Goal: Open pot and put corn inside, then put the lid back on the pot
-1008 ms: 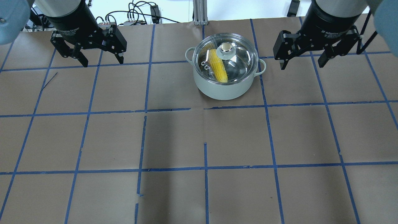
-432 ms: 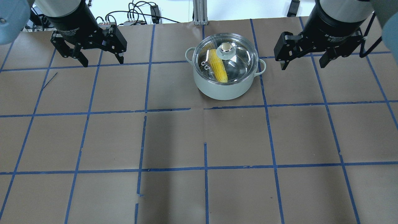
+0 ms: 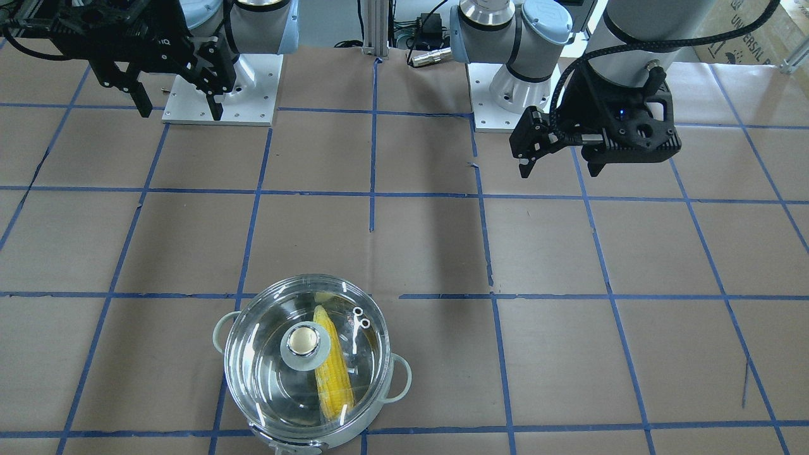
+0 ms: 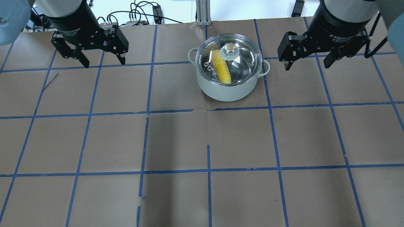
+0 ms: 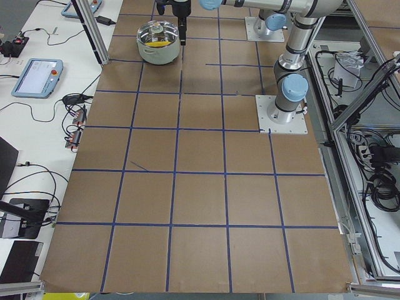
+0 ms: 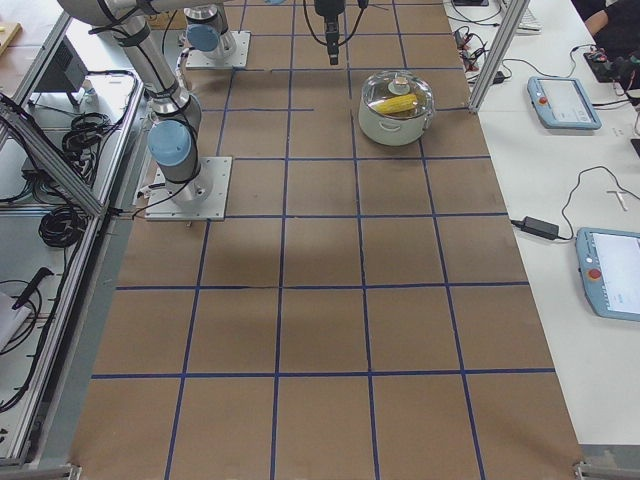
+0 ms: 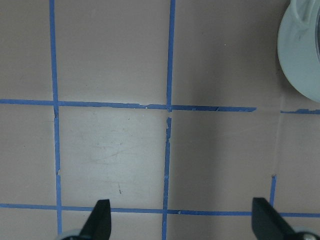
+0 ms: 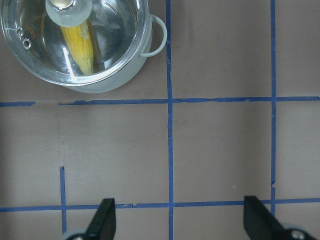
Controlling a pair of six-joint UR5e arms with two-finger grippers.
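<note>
The pot (image 4: 228, 90) stands at the table's far middle, pale-walled with two loop handles. The glass lid (image 4: 244, 61) sits closed on it, knob up. The yellow corn (image 4: 222, 67) lies inside under the lid. My left gripper (image 4: 104, 63) hovers open and empty far to the pot's left. My right gripper (image 4: 306, 66) hovers open and empty just right of the pot. The right wrist view shows the pot (image 8: 115, 82), lid (image 8: 120, 30) and corn (image 8: 80, 45) at its top left. The left wrist view shows the pot's wall (image 7: 300, 60) and a handle.
Brown paper with a blue tape grid (image 4: 208, 170) covers the table. The arm base plates (image 3: 218, 95) are at the robot's side. Cables and boxes (image 4: 139, 15) lie beyond the far edge. Tablets (image 6: 565, 100) lie on side benches.
The right gripper has shifted slightly away from the pot and stayed open. The left gripper, pot, lid and corn have not moved.
</note>
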